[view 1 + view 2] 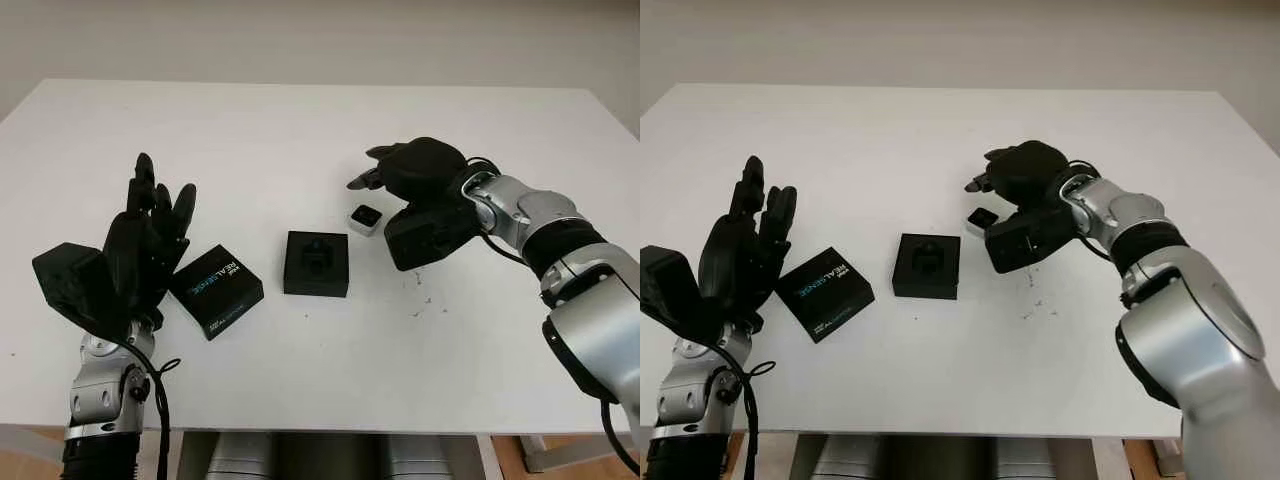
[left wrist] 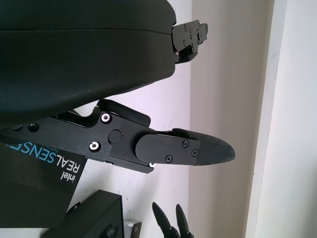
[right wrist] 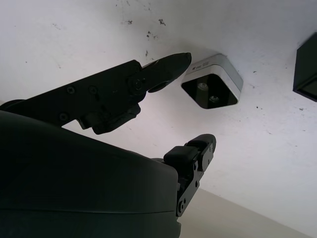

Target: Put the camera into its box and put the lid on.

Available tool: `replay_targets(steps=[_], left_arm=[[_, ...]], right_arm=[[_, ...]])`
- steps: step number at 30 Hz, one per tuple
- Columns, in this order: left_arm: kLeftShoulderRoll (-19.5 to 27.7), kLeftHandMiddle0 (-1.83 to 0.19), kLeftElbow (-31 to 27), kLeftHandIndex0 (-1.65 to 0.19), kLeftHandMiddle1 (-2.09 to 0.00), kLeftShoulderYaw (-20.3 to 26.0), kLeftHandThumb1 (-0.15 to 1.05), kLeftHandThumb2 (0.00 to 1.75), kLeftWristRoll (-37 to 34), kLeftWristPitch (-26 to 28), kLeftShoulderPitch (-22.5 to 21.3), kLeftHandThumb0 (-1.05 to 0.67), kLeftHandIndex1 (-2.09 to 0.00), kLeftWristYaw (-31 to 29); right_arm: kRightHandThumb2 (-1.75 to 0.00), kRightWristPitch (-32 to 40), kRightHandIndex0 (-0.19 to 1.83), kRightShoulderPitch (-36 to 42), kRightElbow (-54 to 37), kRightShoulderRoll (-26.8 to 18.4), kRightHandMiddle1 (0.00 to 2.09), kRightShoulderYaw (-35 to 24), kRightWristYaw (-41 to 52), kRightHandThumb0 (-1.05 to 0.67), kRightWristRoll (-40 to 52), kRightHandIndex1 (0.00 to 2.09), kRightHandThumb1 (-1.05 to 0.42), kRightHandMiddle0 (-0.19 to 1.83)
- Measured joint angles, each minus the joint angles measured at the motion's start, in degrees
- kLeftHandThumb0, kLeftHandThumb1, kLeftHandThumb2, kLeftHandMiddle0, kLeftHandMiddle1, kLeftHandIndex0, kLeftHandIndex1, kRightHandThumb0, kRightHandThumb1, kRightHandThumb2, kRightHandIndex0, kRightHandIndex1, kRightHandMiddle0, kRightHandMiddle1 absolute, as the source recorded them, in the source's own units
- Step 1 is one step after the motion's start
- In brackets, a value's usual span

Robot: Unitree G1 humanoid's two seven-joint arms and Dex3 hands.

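The small silver camera [image 1: 365, 218] with a black face lies on the white table [image 1: 300, 130], just right of the open black box [image 1: 316, 263]. The box's black lid [image 1: 216, 290], printed "RealSense", lies flat left of the box. My right hand [image 1: 372, 168] is open and hovers just above and behind the camera. In the right wrist view its fingers [image 3: 163, 67] end just short of the camera [image 3: 213, 88] without touching it. My left hand [image 1: 155, 205] is open and raised at the table's left, beside the lid [image 2: 34, 188].
The table's front edge runs well below the lid and box. A black cable loops from the right wrist [image 1: 500, 250]. A pale wall rises behind the far edge of the table.
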Motion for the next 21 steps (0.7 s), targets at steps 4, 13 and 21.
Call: replay_targets(steps=[4, 13, 21], left_arm=[[0.0, 0.19, -0.05, 0.17, -0.04, 0.0, 1.05, 0.26, 0.01, 0.07, 0.04, -0.64, -0.06, 0.17], [-0.08, 0.19, -0.61, 0.17, -0.05, -0.05, 1.05, 0.26, 0.02, 0.13, 0.5, -0.64, -0.06, 0.3], [-0.08, 0.19, -1.08, 0.17, -0.04, -0.01, 1.05, 0.26, 0.01, 0.16, 0.71, -0.64, -0.05, 0.15]], right_arm=[[-0.05, -0.24, 0.25, 0.28, 0.0, 0.21, 0.07, 0.03, -0.08, -0.38, 0.0, 0.06, -0.87, 0.56], [-0.06, -0.74, 0.26, 0.35, 0.33, 0.75, 0.08, 0.93, -1.95, -0.38, -0.87, 0.06, -0.87, 0.59], [-0.06, -0.15, 0.27, 0.49, 1.15, 1.34, 0.08, 2.49, -1.94, -0.36, -1.78, 0.06, -0.88, 0.61]])
